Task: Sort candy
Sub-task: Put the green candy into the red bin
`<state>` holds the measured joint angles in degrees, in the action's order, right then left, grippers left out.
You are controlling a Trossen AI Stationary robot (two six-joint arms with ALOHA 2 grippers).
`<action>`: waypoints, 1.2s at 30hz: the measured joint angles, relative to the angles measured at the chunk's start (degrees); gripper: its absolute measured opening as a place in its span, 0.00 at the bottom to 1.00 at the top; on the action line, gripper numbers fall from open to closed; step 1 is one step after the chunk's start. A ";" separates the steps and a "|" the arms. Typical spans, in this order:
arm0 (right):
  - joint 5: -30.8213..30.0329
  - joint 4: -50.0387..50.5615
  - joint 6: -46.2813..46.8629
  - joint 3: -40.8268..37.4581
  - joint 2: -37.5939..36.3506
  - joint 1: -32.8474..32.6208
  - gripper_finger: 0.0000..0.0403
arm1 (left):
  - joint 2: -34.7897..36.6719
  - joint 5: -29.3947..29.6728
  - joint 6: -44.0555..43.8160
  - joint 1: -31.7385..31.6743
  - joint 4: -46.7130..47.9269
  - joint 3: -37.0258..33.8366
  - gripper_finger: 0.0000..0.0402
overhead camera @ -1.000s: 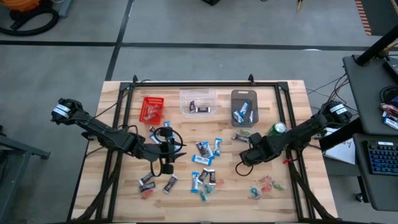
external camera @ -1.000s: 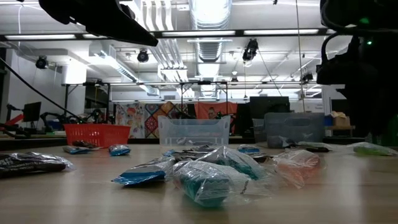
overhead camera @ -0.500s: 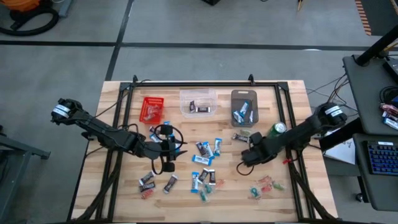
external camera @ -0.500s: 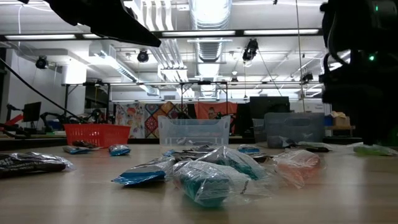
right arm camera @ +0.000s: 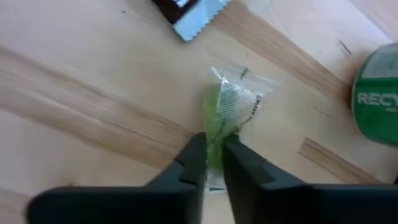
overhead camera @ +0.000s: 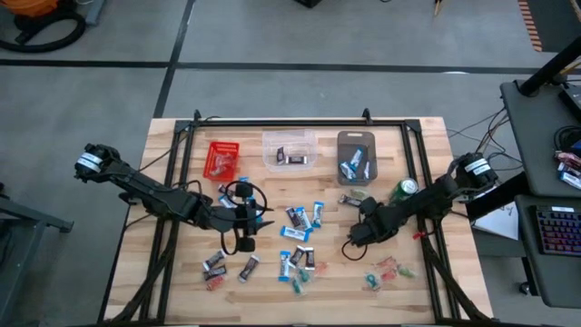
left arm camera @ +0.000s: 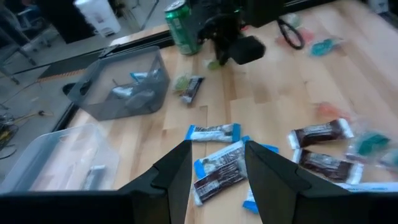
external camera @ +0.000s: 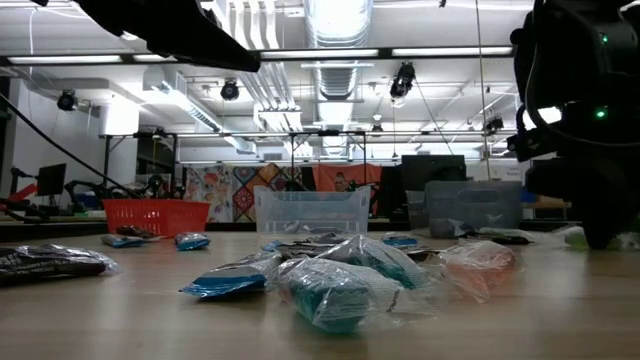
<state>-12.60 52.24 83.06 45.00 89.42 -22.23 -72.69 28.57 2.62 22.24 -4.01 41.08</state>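
In the low view, nearest to the camera, a teal sweet (external camera: 330, 293) in clear wrap lies on the wooden table (external camera: 120, 320), with a blue wrapper (external camera: 225, 282) just beside it and a reddish sweet (external camera: 478, 266) a little farther on the same side as the right arm. A dark bar (external camera: 50, 262) lies at the other edge.

In the high view the candy (overhead camera: 300, 238) is scattered over the middle of the table: blue-and-white bars (overhead camera: 303, 218) in the centre, dark bars (overhead camera: 218, 262) near the front on the left side, small red and green sweets (overhead camera: 388, 270) near the front on the right side.

The right gripper (right arm camera: 213, 160) is low at the table, near the green can (overhead camera: 405, 189). Its two fingers are pressed on a green sweet (right arm camera: 226, 109) in clear wrap, holding its lower end between them; the can stands close by.

The left gripper (left arm camera: 216, 167) hangs above the blue-and-white bars with its fingers apart and nothing between them.

Farther back stand three bins in a row: the red bin (overhead camera: 222, 159), the clear bin (overhead camera: 289, 150) with a dark bar inside, and the grey bin (overhead camera: 356, 156) with blue-and-white bars inside.
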 joint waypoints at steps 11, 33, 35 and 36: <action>-2.65 -13.97 -16.15 -0.25 -12.02 -0.01 0.03 | -0.15 -9.57 1.31 0.03 -10.53 -2.19 0.33; -3.91 -77.62 -80.11 3.24 -0.40 1.39 0.03 | -17.36 -4.10 0.76 -0.22 -36.75 -2.16 0.47; -3.48 -77.76 -80.18 3.94 0.66 1.68 0.03 | -18.17 -4.96 0.82 -0.24 -38.03 -2.16 0.48; -3.47 -77.51 -80.31 4.21 1.12 1.84 0.03 | -18.47 -5.82 1.09 -0.24 -38.15 -2.12 0.48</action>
<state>-16.07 -25.27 2.75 49.22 90.54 -20.40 -91.15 22.75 3.72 22.00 -42.16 38.96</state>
